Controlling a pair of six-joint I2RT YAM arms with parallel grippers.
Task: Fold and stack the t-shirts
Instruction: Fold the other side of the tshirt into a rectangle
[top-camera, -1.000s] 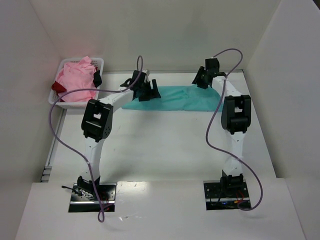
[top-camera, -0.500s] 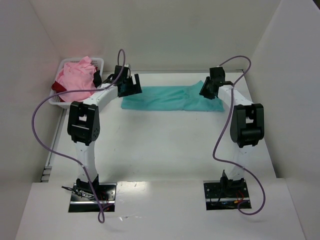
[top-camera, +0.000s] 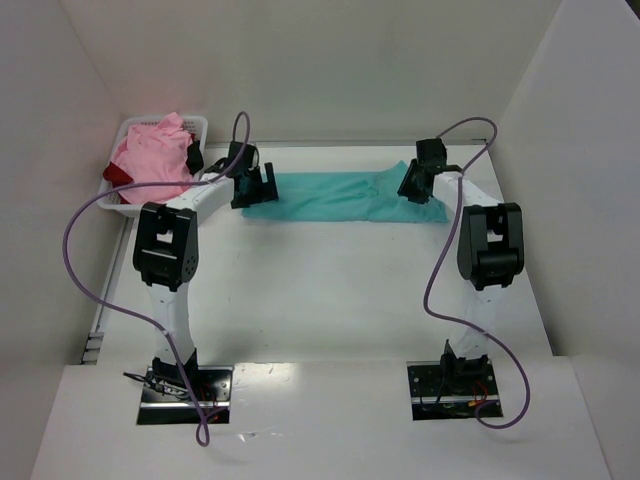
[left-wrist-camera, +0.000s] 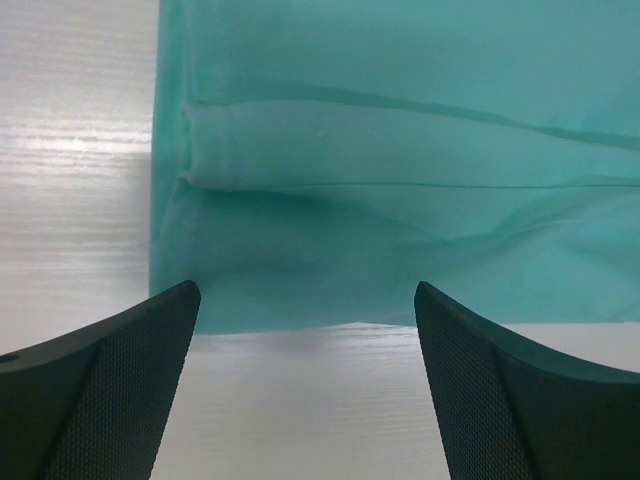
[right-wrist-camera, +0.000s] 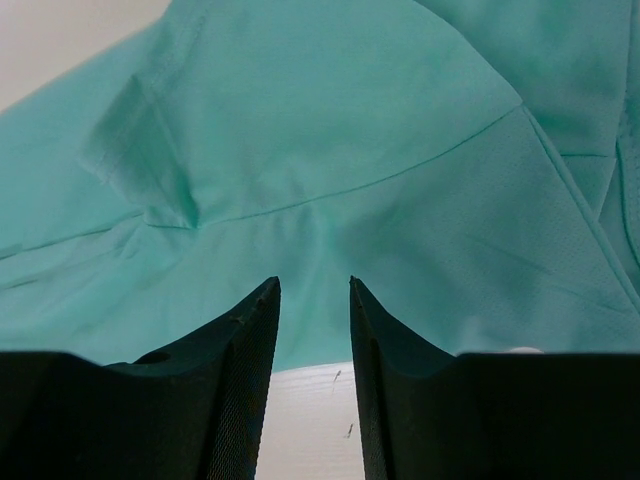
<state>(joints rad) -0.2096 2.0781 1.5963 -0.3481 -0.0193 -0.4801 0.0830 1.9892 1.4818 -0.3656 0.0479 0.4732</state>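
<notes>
Folding stage: the teal t-shirt (top-camera: 340, 198) lay as a long, narrow band across the far side of the table (top-camera: 320, 290). Its layered edges suggested it was already doubled lengthwise, so this was judged mid-fold, with the crosswise folds still owed.
Left gripper (left-wrist-camera: 305, 290): released, its jaws spread wide with nothing between them. The shirt's left end and near hem lay just ahead of the fingertips and spanned the gap.
Right gripper (right-wrist-camera: 313, 285): the jaws were parted only narrowly and gripped nothing. A sleeve seam and the shirt's right end lay just beyond the tips.
Change noted: a second before, the left gripper hung over the shirt inboard of its left end. It had since swung outward to that end and widened its jaws. The right gripper had shifted too but kept to the right end. The band looked about the same in shape and length.
Meaning for task: both ends were judged let go after a smoothing pull, and a fresh pinch on one end seemed the likely next need.
Pink t-shirt (top-camera: 150, 155): heaped in the white lattice basket (top-camera: 195, 125), well left of the left jaws.
Dark red t-shirt (top-camera: 115, 175): a patch showed under the pink one.
Stack: none begun.
</notes>
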